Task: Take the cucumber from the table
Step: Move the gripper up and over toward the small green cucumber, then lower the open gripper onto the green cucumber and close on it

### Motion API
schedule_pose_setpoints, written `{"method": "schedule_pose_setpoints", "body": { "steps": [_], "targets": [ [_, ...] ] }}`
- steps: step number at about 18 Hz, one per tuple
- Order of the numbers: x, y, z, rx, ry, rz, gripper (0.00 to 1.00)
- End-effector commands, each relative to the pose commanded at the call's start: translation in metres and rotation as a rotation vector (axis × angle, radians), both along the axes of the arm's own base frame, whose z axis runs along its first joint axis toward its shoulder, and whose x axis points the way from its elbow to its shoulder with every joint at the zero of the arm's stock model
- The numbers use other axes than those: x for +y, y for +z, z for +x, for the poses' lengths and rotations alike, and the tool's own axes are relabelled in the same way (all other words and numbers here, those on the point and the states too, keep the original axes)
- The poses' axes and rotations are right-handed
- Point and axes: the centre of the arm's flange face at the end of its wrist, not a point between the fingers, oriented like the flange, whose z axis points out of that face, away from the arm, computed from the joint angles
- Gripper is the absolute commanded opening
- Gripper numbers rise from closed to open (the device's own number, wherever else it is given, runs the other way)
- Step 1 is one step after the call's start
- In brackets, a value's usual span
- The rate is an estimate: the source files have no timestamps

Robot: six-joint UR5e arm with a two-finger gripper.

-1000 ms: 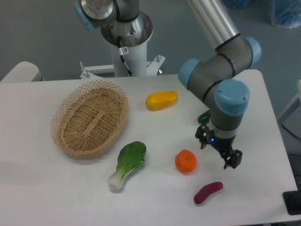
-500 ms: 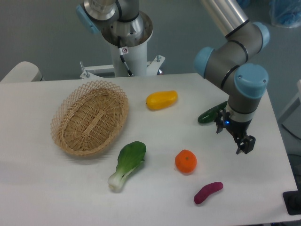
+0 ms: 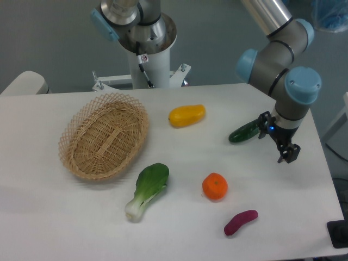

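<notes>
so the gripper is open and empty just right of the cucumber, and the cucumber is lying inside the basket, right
Not quite. The camera view shows the cucumber lying on the bare table, far right of the basket, which holds nothing. The rest stands: the gripper is open, empty, and just right of the cucumber.

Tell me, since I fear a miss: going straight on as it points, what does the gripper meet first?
Probably bare table, not the cucumber, which lies beside the gripper; depth is unclear.

The light is bright and even, coming from above. Shadows on the white table (image 3: 49, 228) are soft and faint. The picture looks a little fuzzy.
</notes>
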Motion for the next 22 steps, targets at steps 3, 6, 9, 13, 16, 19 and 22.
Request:
{"method": "schedule_pose_setpoints", "body": {
  "steps": [3, 6, 9, 13, 16, 19, 22],
  "targets": [
    [-0.015, -0.006, 0.006, -0.015, 0.016, -0.025, 1.00],
    [-0.023, 0.001, 0.017, -0.005, 0.016, -0.053, 1.00],
    [-0.036, -0.002, 0.035, -0.029, 0.031, -0.060, 1.00],
    [-0.041, -0.021, 0.053, -0.020, 0.043, -0.058, 1.00],
    [-0.045, -0.033, 0.061, 0.004, 0.056, -0.053, 1.00],
    [-0.048, -0.036, 0.060, 0.001, 0.066, -0.054, 1.00],
    [-0.047, -0.037, 0.060, -0.002, 0.067, -0.054, 0.68]
  ]
}}
